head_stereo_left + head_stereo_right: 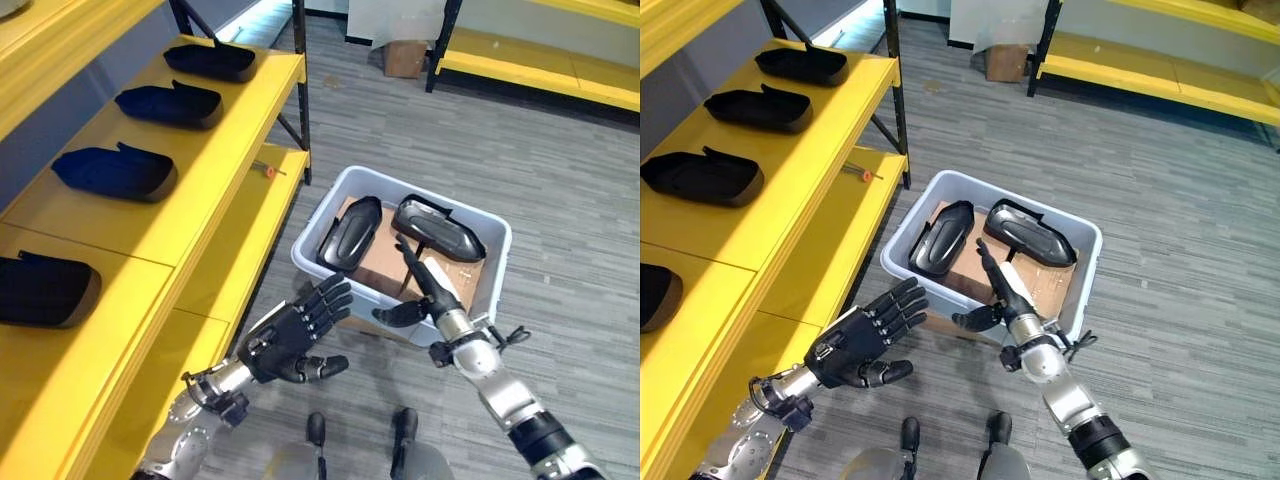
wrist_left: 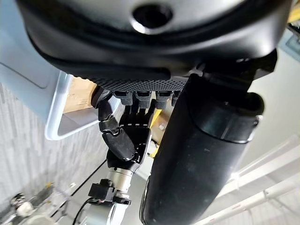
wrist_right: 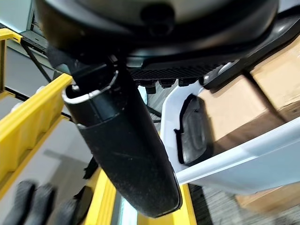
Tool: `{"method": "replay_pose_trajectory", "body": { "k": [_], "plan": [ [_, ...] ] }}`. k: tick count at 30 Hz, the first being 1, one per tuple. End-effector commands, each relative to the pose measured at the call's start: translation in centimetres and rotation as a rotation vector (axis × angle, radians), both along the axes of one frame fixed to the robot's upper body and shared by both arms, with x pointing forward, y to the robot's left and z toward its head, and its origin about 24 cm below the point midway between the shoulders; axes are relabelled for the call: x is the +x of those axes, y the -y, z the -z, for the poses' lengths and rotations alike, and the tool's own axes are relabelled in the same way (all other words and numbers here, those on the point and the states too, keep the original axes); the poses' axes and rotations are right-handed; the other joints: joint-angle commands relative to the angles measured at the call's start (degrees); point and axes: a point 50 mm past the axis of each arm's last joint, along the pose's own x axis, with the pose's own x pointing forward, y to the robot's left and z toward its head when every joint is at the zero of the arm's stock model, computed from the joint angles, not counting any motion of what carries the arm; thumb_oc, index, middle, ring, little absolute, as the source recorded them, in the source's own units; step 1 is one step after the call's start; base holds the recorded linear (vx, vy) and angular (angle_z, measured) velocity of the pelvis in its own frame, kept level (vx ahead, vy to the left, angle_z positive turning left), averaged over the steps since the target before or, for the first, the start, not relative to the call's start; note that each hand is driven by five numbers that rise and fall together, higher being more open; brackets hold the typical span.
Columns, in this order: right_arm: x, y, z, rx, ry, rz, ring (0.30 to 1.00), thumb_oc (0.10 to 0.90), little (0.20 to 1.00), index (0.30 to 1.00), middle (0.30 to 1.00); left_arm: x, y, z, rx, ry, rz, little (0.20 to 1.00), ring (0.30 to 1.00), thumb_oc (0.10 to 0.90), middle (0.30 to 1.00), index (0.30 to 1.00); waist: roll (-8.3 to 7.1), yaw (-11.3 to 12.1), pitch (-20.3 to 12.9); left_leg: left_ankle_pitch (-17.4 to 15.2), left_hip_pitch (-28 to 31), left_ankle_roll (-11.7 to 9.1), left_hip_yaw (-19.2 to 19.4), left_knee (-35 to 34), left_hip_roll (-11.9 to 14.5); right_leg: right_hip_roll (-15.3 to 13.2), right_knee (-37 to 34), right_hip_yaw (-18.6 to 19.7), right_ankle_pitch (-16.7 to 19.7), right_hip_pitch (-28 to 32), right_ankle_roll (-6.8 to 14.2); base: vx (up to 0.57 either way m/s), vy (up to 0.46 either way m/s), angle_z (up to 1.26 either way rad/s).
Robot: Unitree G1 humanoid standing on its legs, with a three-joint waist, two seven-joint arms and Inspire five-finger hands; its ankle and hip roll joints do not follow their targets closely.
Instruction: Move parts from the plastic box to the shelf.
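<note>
Nearest the robot, the left hand [image 1: 292,338] hovers outside the near corner of the plastic box [image 1: 490,275], fingers spread and relaxed, holding nothing. Just beside it the right hand [image 1: 428,292] reaches over the box's near rim with straight fingers pointing inward and thumb out to the side, also empty. Inside the box, on a cardboard liner [image 1: 385,262], lie two dark parts: one part [image 1: 349,235] leans toward the shelf side, the other part [image 1: 437,227] lies across the far half (its glossy rim faces up). To the robot's left stands the yellow shelf [image 1: 200,190], whose upper level already carries a row of similar dark parts [image 1: 115,172] running away from the robot; a small orange-tipped tool [image 1: 270,171] rests on the lower level. This looks like the reach for the next pick, with no grasp made yet. The next move calls for lowering a hand onto one part and closing around its curved shell, probably with the other hand steadying it.
</note>
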Motion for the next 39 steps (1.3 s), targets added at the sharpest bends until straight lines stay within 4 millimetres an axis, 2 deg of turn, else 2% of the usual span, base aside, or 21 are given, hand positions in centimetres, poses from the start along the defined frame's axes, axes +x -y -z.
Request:
{"method": "replay_pose_trajectory", "body": {
  "k": [1,5,12,13,17,21,25,26,28,32,33,35,36,38,39],
  "plan": [
    [1.6,-1.0,-5.2,0.015,0.207,-0.072,1.000,0.900,1.000,1.000,1.000,0.4,2.2,-3.8,-0.116,0.212,0.061,1.000,1.000,0.900,1.000,1.000,0.81,0.9,-2.5,-2.6,-0.6,-1.2,0.6,-0.9,2.5,3.0,6.8,-0.9,-3.9,-0.8,-0.4,0.05,-0.040,0.19],
    [2.0,-0.9,-5.6,-0.018,0.215,-0.085,1.000,0.900,1.000,1.000,1.000,0.0,2.4,-3.4,-0.118,0.181,0.082,1.000,1.000,0.900,1.000,1.000,0.92,1.8,-2.4,-2.4,-1.4,-1.6,-0.7,0.0,2.4,3.1,6.8,-1.1,-4.9,0.0,-1.1,0.09,-0.005,0.10],
    [4.0,-1.4,-8.7,-0.148,0.326,-0.096,1.000,0.900,1.000,1.000,1.000,0.0,2.5,-3.1,-0.115,0.139,0.114,1.000,1.000,0.900,1.000,1.000,0.99,3.9,0.1,-2.8,-4.0,-1.6,-3.6,2.6,2.2,3.5,9.1,-1.3,-6.7,-0.8,-2.0,0.06,-0.026,0.17],
    [5.2,-1.7,-11.1,-0.214,0.400,-0.077,1.000,0.900,1.000,1.000,1.000,0.6,2.4,-3.7,-0.108,0.155,0.123,1.000,1.000,0.900,1.000,1.000,0.99,4.8,2.3,-2.8,-6.6,-1.6,-4.3,4.0,2.1,3.8,10.5,-1.3,-7.1,-2.7,-2.4,-0.08,-0.057,0.21],
    [7.1,-0.5,-15.0,-0.454,0.581,0.005,1.000,0.900,1.000,1.000,1.000,1.3,2.4,-4.4,-0.116,0.179,0.145,1.000,1.000,0.900,1.000,1.000,1.38,6.5,6.1,-2.7,-11.2,-1.4,-5.5,6.6,1.5,4.3,13.0,-1.4,-7.7,-6.0,-3.0,-0.10,-0.067,0.18],
    [8.4,1.3,-17.9,-0.476,0.691,0.129,1.000,0.900,1.000,1.000,1.000,1.6,2.6,-4.7,-0.094,0.193,0.172,1.000,1.000,0.900,1.000,1.000,1.12,8.1,8.9,-2.3,-15.2,-1.4,-6.4,8.7,1.0,5.1,14.5,-2.1,-8.1,-8.5,-3.7,-0.03,-0.070,0.22],
    [8.6,2.8,-19.5,-0.363,0.767,0.236,1.000,0.900,1.000,1.000,1.000,1.5,2.9,-4.9,-0.097,0.193,0.186,1.000,1.000,0.900,1.000,1.000,1.06,8.7,10.1,-2.6,-16.9,-1.3,-6.7,10.0,0.7,5.6,14.3,-2.4,-8.2,-9.1,-4.2,0.04,-0.016,0.13],
    [8.5,3.6,-20.1,-0.377,0.842,0.306,1.000,0.900,1.000,1.000,1.000,1.5,3.0,-5.0,-0.094,0.202,0.190,1.000,1.000,0.900,1.000,1.000,1.00,8.8,10.6,-3.1,-17.4,-1.2,-6.4,10.7,0.4,5.7,13.9,-2.4,-8.1,-9.1,-4.2,0.03,0.033,0.07],
    [8.4,3.8,-20.1,-0.424,0.870,0.338,1.000,0.900,1.000,1.000,1.000,1.4,2.9,-5.0,-0.102,0.207,0.190,1.000,1.000,0.900,1.000,1.000,0.94,8.7,10.5,-3.5,-17.4,-1.0,-5.9,11.1,0.3,5.5,13.6,-2.5,-8.2,-8.9,-4.2,0.04,0.106,0.00],
    [8.4,5.3,-17.2,-0.488,0.803,0.408,1.000,0.900,1.000,1.000,1.000,1.3,2.7,-4.4,-0.115,0.196,0.193,1.000,1.000,0.900,1.000,1.000,0.54,8.9,9.0,-5.7,-16.1,0.6,-3.1,13.8,-0.4,4.3,17.8,-4.4,-10.3,-7.0,-4.0,0.06,0.179,-0.05],
    [8.4,5.4,-17.0,-0.495,0.799,0.412,1.000,0.900,1.000,1.000,1.000,1.3,2.6,-4.3,-0.116,0.197,0.193,1.000,1.000,0.900,1.000,1.000,0.53,8.9,8.9,-5.9,-16.1,0.7,-2.9,14.1,-0.4,4.1,18.4,-4.6,-10.5,-7.0,-4.0,0.05,0.192,-0.15],
    [8.4,5.4,-15.4,-0.532,0.776,0.405,1.000,0.900,1.000,1.000,1.000,1.1,2.8,-3.8,-0.118,0.180,0.163,1.000,1.000,0.900,1.000,1.000,1.14,9.2,8.4,-7.4,-14.4,1.9,-1.3,15.9,0.2,1.1,28.8,-7.1,-9.1,-8.8,-3.2,0.12,0.230,-0.20],
    [8.5,5.4,-14.8,-0.551,0.763,0.401,1.000,0.900,1.000,1.000,1.000,1.0,2.9,-3.7,-0.123,0.168,0.149,1.000,1.000,0.900,1.000,1.000,1.18,9.2,8.3,-7.9,-13.5,2.2,-0.7,16.3,0.4,0.0,30.9,-7.5,-8.6,-9.4,-2.8,0.21,0.136,-0.34],
    [8.6,5.4,-14.1,-0.575,0.759,0.405,1.000,0.900,1.000,1.000,1.000,0.9,2.9,-3.3,-0.133,0.148,0.136,1.000,1.000,0.900,1.000,1.000,1.17,8.9,8.3,-8.8,-11.6,1.9,0.2,17.0,0.7,-0.3,28.1,-7.6,-8.0,-8.6,-2.5,0.23,-0.105,-0.60],
    [9.0,5.0,-14.1,-0.582,0.755,0.412,1.000,0.900,1.000,1.000,1.000,1.0,2.8,-3.2,-0.125,0.145,0.138,1.000,1.000,0.900,1.000,1.000,0.13,7.7,8.0,-9.8,-10.2,1.1,0.6,16.6,0.4,0.7,15.4,-5.6,-4.5,-7.5,-0.9,0.26,-0.329,-0.53]
  ]
}}
